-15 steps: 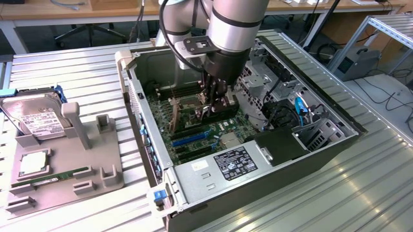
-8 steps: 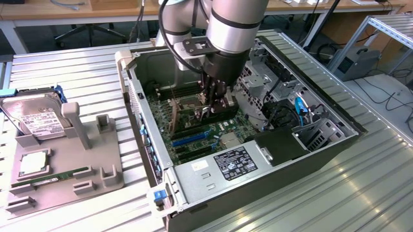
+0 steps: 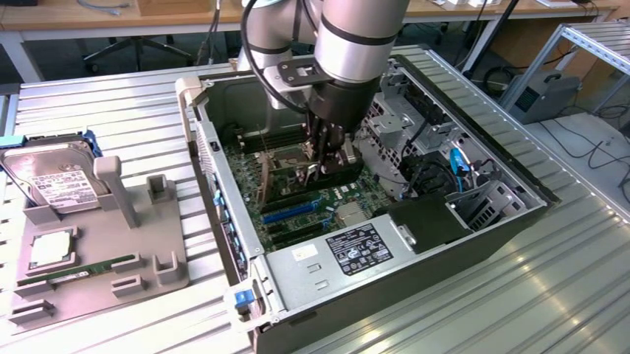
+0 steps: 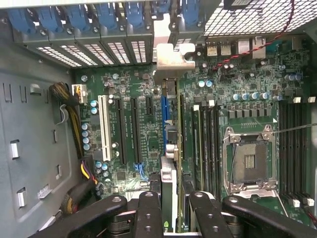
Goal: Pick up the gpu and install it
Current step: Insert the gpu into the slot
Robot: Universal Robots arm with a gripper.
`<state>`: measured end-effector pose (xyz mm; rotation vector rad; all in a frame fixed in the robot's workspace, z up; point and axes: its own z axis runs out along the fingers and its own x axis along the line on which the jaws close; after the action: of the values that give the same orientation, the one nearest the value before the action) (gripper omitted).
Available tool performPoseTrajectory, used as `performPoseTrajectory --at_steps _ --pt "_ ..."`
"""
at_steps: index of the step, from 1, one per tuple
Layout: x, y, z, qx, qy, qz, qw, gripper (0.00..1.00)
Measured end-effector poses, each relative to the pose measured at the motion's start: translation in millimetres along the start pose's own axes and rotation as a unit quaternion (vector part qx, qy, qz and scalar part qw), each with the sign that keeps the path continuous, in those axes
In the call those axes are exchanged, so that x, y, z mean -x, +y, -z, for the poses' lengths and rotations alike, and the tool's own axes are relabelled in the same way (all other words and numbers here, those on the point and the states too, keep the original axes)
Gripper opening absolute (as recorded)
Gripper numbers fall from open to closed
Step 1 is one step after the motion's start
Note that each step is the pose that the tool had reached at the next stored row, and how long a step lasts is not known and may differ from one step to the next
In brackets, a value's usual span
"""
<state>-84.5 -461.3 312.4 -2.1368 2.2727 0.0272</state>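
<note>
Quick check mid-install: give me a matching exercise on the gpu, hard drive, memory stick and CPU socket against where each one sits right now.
Things:
1. gpu
2. hard drive
3. memory stick
4. CPU socket

Places:
A. lying flat in the grey holder
B. standing in the grey holder
C. empty, on the motherboard
D. between the gripper fingers, edge-on over the motherboard slots

Pairs: 1-D, 2-B, 3-A, 4-C
</note>
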Motion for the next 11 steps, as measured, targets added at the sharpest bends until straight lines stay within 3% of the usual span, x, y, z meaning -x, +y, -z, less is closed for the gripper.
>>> performPoseTrajectory --at_steps 11 --pt "-1.2 2.3 -0.9 0.0 0.0 0.0 1.0 0.27"
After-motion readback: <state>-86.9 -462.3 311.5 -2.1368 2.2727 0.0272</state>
